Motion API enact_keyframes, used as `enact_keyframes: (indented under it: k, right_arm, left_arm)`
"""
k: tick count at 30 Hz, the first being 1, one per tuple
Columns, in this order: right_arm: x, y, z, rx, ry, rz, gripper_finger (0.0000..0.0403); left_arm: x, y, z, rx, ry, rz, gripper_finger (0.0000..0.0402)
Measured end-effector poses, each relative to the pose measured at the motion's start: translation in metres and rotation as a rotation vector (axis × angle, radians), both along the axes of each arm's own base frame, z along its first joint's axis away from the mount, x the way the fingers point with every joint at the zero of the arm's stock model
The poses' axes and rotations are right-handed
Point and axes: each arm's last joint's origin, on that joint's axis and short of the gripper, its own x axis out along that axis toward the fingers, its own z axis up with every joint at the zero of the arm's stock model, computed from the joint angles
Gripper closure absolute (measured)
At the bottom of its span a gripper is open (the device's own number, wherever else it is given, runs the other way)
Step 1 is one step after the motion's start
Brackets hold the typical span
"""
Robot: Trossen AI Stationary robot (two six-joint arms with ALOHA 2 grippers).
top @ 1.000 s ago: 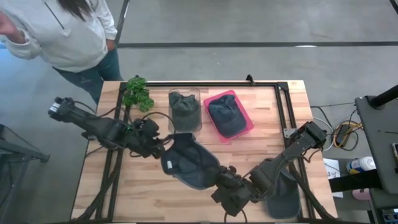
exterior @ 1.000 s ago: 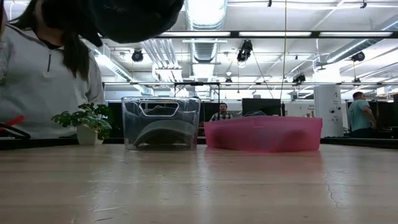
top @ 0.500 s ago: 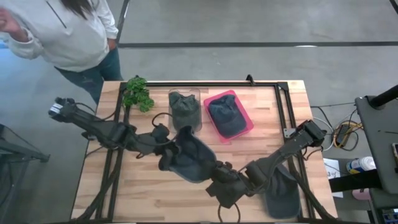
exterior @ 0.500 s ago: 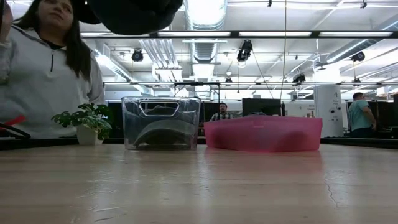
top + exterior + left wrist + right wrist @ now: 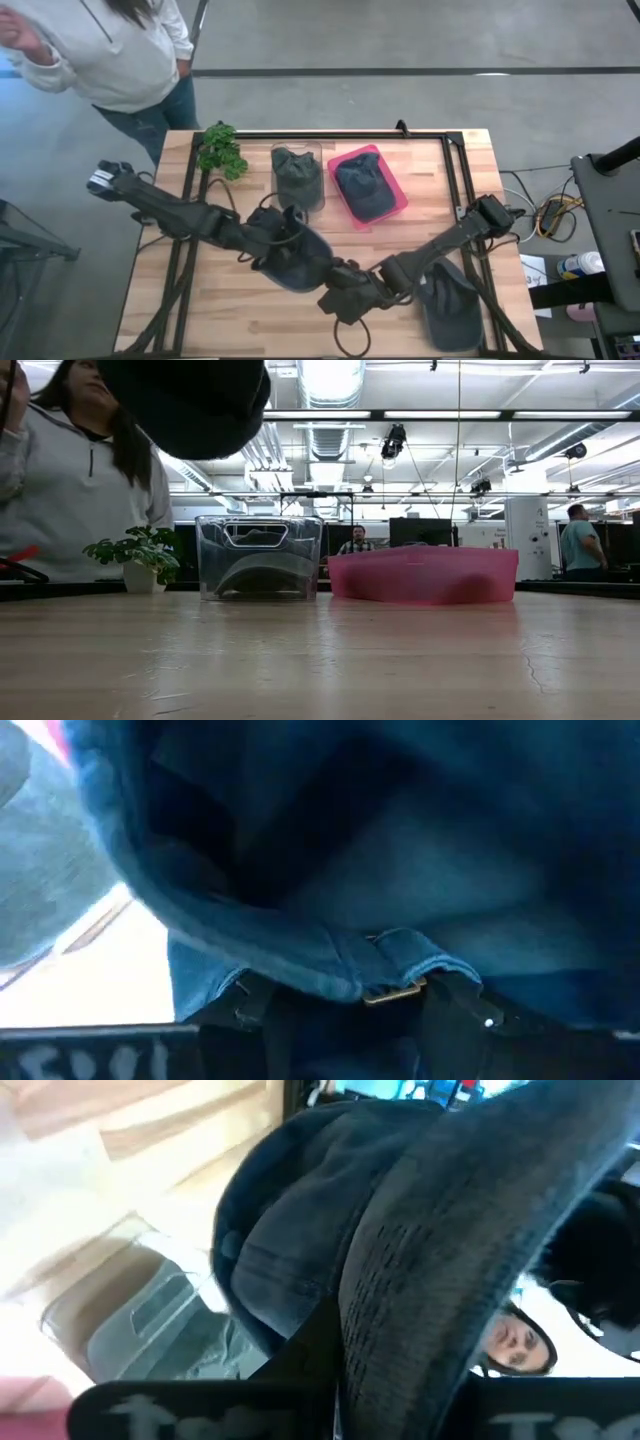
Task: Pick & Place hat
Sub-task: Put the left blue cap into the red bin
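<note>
Mid-carry, by the look of it: dark hat aloft above mid-table, pinched at one edge by right gripper only, next wanting a move toward clear bin or pink tray beyond.

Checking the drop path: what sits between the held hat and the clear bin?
Only bare wooden table, in the high view; the hat, gripped by the right end effector only, hangs just before the clear bin.
</note>
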Motion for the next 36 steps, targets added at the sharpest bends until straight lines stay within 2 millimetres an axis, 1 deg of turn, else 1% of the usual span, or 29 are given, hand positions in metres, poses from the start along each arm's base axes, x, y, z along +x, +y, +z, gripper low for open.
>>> enact_keyframes:
  k: [4, 7, 10, 13, 17, 20, 22, 27, 30, 33, 36]
  right_arm:
    - [0.004, -0.003, -0.001, 0.024, 0.000, 0.021, 0.0390]
    - [0.006, -0.005, -0.002, 0.041, 0.005, 0.027, 0.0390]
    - [0.007, -0.007, -0.001, 0.052, -0.005, 0.019, 0.0390]
    - [0.007, -0.007, -0.001, 0.070, -0.017, 0.015, 0.0390]
    - [0.012, -0.010, -0.002, 0.077, -0.028, 0.010, 0.0390]
    - [0.015, -0.012, -0.006, 0.071, -0.019, 0.004, 0.0390]
    - [0.016, -0.014, -0.007, 0.062, -0.019, -0.004, 0.0390]
    - [0.017, -0.015, -0.007, 0.061, -0.025, -0.012, 0.0390]
    - [0.017, -0.014, -0.007, 0.063, -0.027, -0.010, 0.0390]
    - [0.018, -0.014, -0.008, 0.054, -0.022, -0.004, 0.0390]
    - [0.018, -0.012, -0.008, 0.056, -0.030, 0.001, 0.0390]
  left_arm:
    - [0.006, -0.001, -0.012, 0.021, 0.063, -0.019, 0.0236]
    - [0.008, -0.003, -0.015, 0.014, 0.081, -0.042, 0.0236]
    - [0.006, -0.002, -0.011, 0.006, 0.070, -0.049, 0.0236]
    - [0.002, -0.001, -0.002, 0.002, 0.044, -0.055, 0.0236]
    - [-0.004, 0.001, 0.003, 0.041, 0.043, -0.094, 0.0236]
    - [-0.011, 0.004, 0.003, 0.036, 0.086, -0.092, 0.0236]
    - [-0.018, 0.005, 0.007, 0.012, 0.089, -0.078, 0.0236]
    - [-0.039, 0.012, 0.025, -0.007, 0.077, -0.073, 0.0236]
    - [-0.050, 0.017, 0.035, -0.023, 0.032, -0.062, 0.0236]
    - [-0.061, 0.022, 0.036, -0.006, 0.059, -0.063, 0.0236]
    - [-0.073, 0.028, 0.037, 0.026, 0.087, 0.002, 0.0236]
